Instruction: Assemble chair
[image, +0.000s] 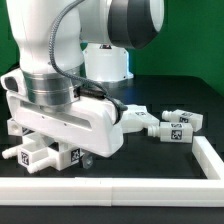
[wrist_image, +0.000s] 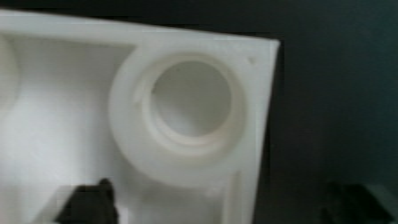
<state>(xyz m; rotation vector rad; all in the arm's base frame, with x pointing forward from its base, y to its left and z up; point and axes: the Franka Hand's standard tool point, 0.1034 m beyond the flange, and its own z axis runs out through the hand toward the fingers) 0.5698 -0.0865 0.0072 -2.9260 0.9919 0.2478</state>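
Exterior view first: the robot arm (image: 55, 60) fills the picture from 9 o'clock to 12 o'clock, and its wrist hangs low over the black table (image: 150, 160). Under the wrist, at about 7 o'clock of the picture, white chair parts (image: 72, 156) with square black-and-white tags lie on the table. The arm hides most of them, so I cannot tell how many they are or whether they are joined. More loose chair parts (image: 175, 125) lie at about 3 o'clock, near one another and also with tags, well apart from the group under the wrist. A long low white rail (image: 120, 188) runs along the 6 o'clock edge and turns up at about 4 o'clock, so it borders the table on two sides.

The wrist view is very close and blurred. A white panel (wrist_image: 63, 120) with a raised round ring (wrist_image: 134, 130) fills most of it. Of the gripper (wrist_image: 222, 207) only two dark fingertips (wrist_image: 86, 203) show. One stands in front of the panel; the other stands past the panel's edge, with a dark gap between that edge and itself. The jaws stand wide apart and do not clamp the panel — the gripper is open and holds nothing that I can see. Whether the nearer fingertip touches the panel I cannot tell.
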